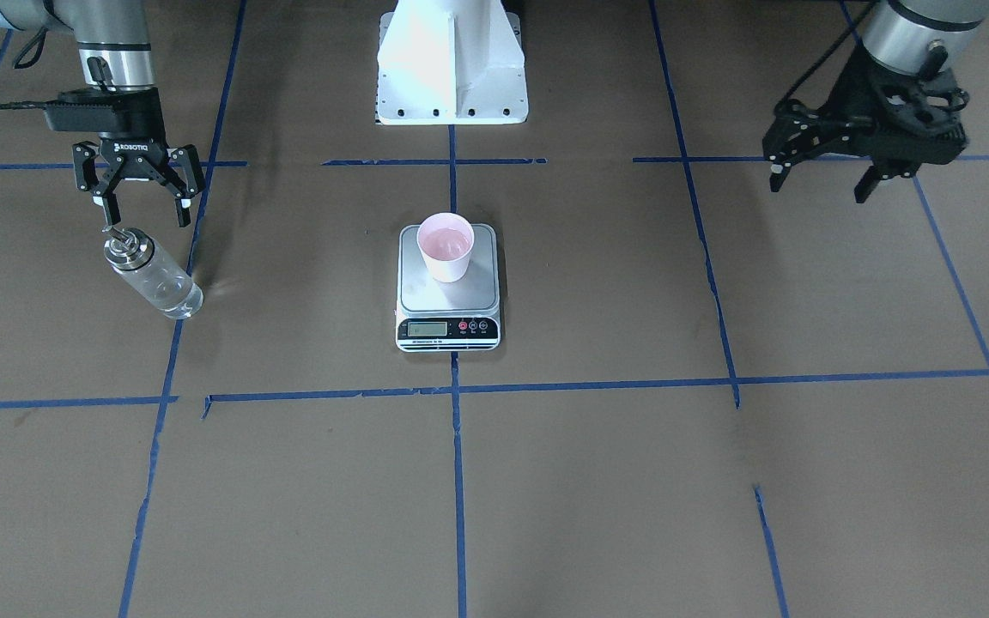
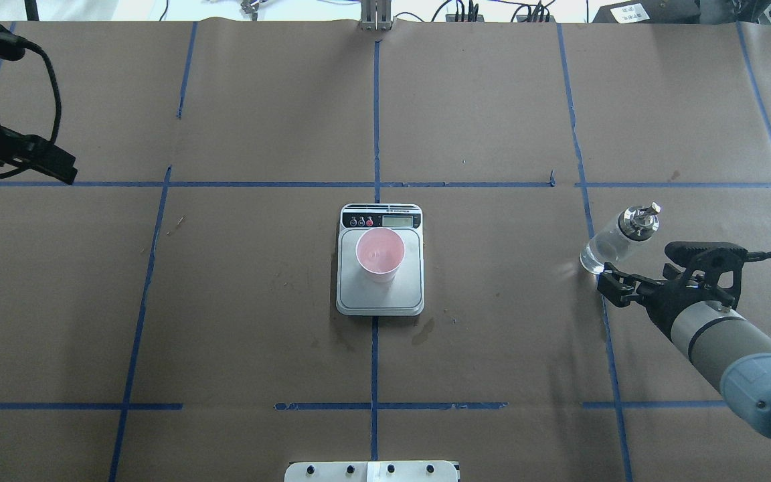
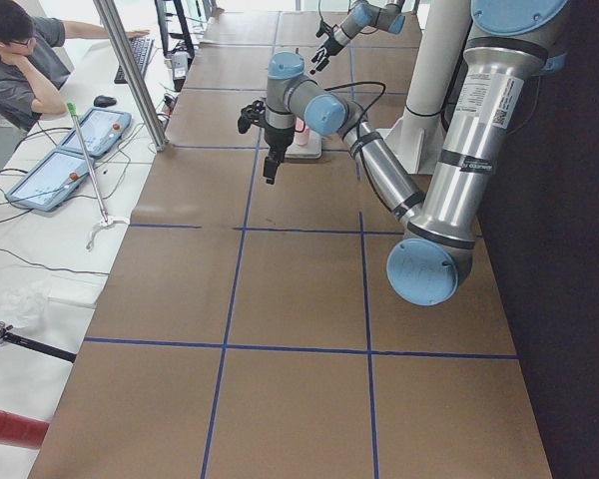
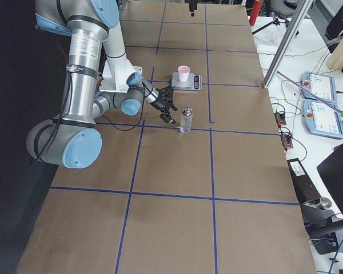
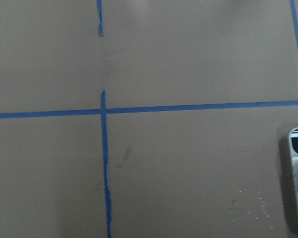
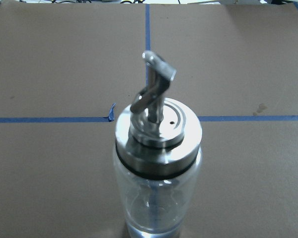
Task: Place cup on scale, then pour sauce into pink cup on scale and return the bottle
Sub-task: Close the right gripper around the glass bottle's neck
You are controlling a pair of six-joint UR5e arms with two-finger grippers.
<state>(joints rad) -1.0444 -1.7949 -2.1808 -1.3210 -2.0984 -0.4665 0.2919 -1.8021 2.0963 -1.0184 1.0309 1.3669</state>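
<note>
You have the bottle (image 6: 156,163) right under the right wrist camera. Its silver cap and bent pour spout fill the middle of that view, and the clear glass body drops away below. It stands upright on the table (image 1: 597,481), on a blue tape line (image 1: 460,481) on the robot's right side, well apart from the scale (image 1: 452,296).

Your right gripper (image 1: 148,213) hangs just on the robot's side of the bottle, at about cap height, with its two fingers spread wide. It grips nothing. In the right-side view you can see a gap between the fingers and the glass. In the front view one fingertip looks close to the spout, but I cannot tell from there whether they touch.

The cup (image 1: 446,247) stands upright on the scale's steel platform, near the middle, with its pink inside showing. It is narrower than the platform, and bare steel shows on both sides of it. Whether there is liquid in it I cannot tell. The scale sits at the middle of the table over the centre tape line, with its display and buttons turned away from the robot.

Your left gripper (image 1: 819,184) hangs above the table far off on the robot's left, with its fingers parted and nothing between them. Its wrist camera looks down on brown paper and tape, with only a corner of the scale at the view's right edge.
</note>
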